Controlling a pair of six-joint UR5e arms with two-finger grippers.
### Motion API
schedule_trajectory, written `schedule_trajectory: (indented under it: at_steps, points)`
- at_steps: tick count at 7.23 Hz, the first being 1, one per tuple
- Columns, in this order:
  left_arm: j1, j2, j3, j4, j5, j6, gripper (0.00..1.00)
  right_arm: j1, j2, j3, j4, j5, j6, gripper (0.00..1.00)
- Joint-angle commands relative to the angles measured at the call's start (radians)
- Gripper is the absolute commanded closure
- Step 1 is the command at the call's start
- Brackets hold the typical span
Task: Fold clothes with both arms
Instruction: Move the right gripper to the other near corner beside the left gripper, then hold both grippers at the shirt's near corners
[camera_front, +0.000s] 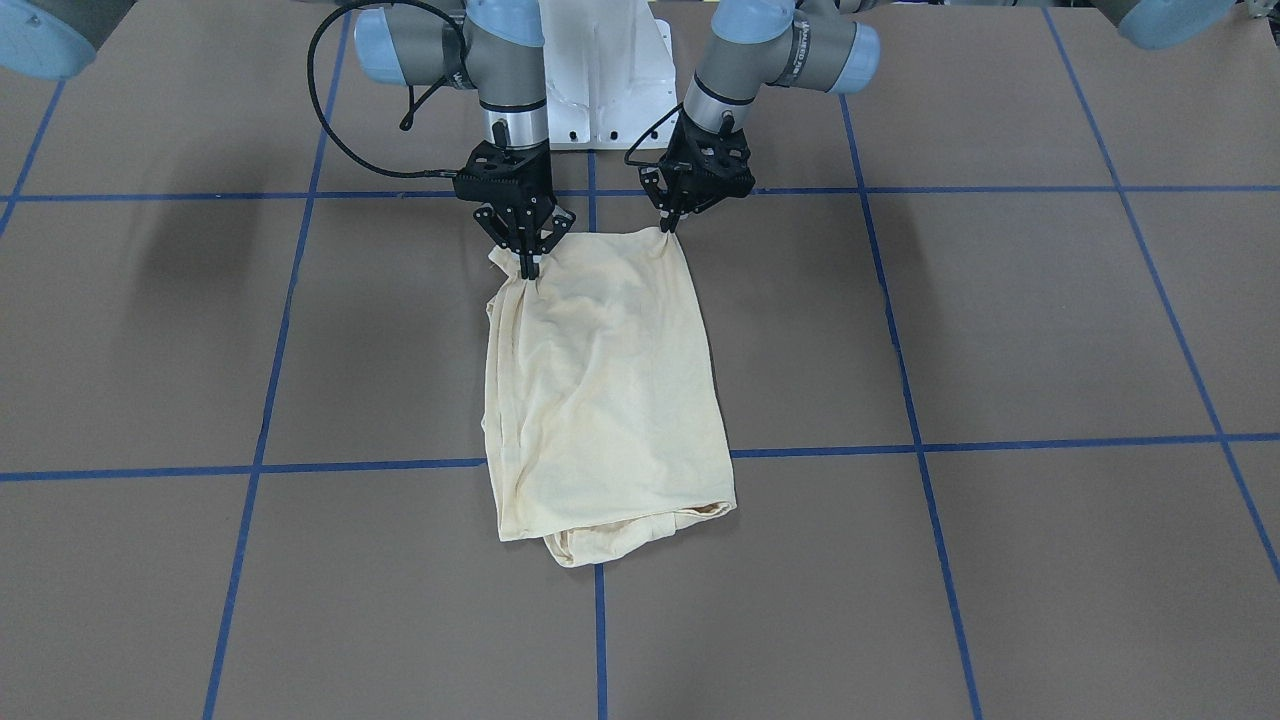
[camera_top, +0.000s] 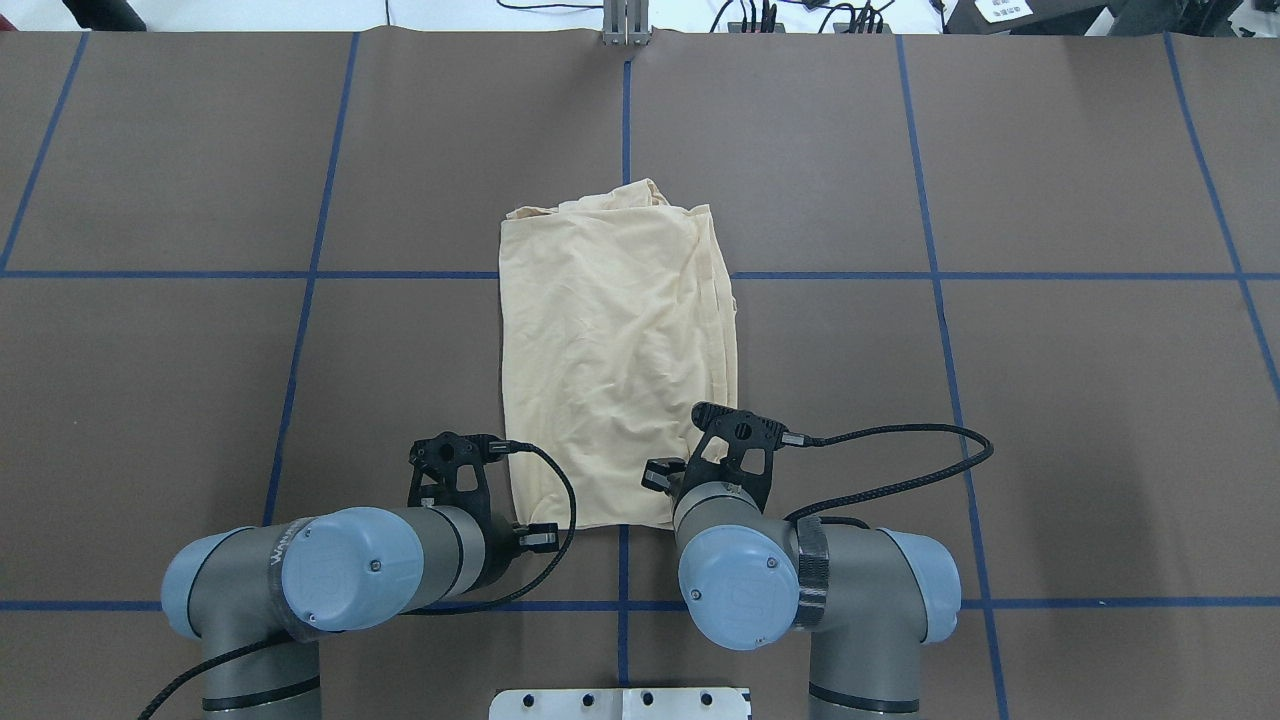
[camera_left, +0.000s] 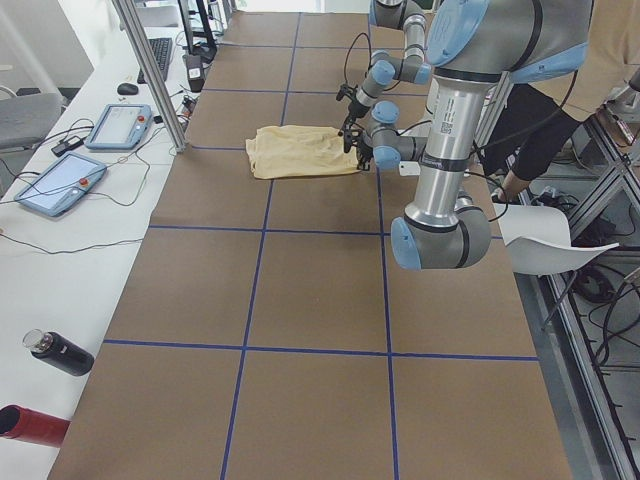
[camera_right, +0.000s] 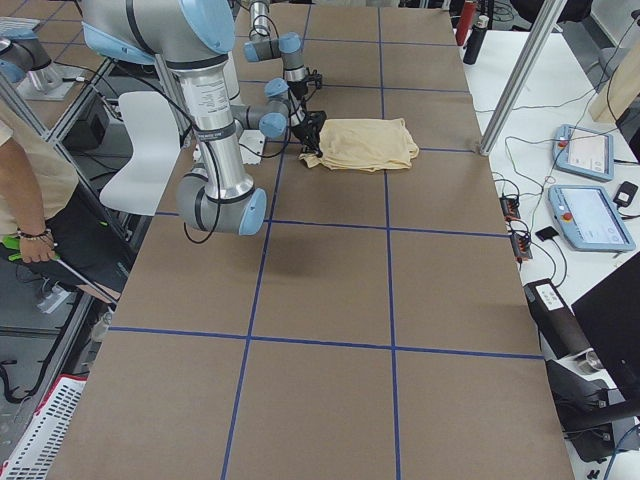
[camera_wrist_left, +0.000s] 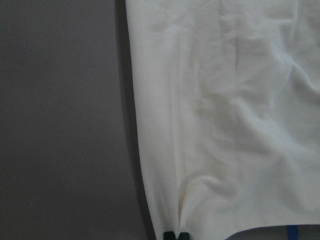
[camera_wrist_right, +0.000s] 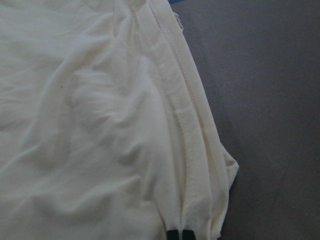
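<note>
The clothes are one pale cream-yellow shirt (camera_front: 600, 380), folded into a narrow rectangle and lying flat mid-table (camera_top: 615, 350). No print shows on it. My left gripper (camera_front: 667, 226) is shut on the shirt's corner nearest the robot, on my left side. The left wrist view shows its fingertips (camera_wrist_left: 176, 235) pinched on the fabric's edge. My right gripper (camera_front: 527, 268) is shut on the other robot-side corner, where the cloth bunches into pleats. In the right wrist view its fingertips (camera_wrist_right: 180, 234) clamp the stitched hem (camera_wrist_right: 175, 100). Both arms reach forward from the base.
The brown table (camera_front: 1000, 320) carries a grid of blue tape lines. The white pedestal base (camera_front: 600, 70) stands behind the grippers. Teach pendants (camera_left: 120, 125) and bottles (camera_left: 55, 352) lie on the white side bench. A person (camera_left: 560, 100) stands near the robot.
</note>
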Motion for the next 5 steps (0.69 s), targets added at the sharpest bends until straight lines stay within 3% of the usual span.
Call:
schedule_trajectory:
  at_steps: [1,3,5]
  points:
    - [-0.002,-0.003,-0.037,0.002,-0.005,0.004,1.0,0.004,-0.011,0.083,-0.023,0.014,-0.009,1.0]
    - [-0.005,0.014,-0.135,0.014,-0.005,0.004,1.0,-0.026,-0.024,0.222,-0.141,0.019,-0.007,1.0]
    - [0.005,0.014,-0.309,0.176,-0.008,-0.002,1.0,-0.118,-0.069,0.365,-0.205,0.01,0.005,1.0]
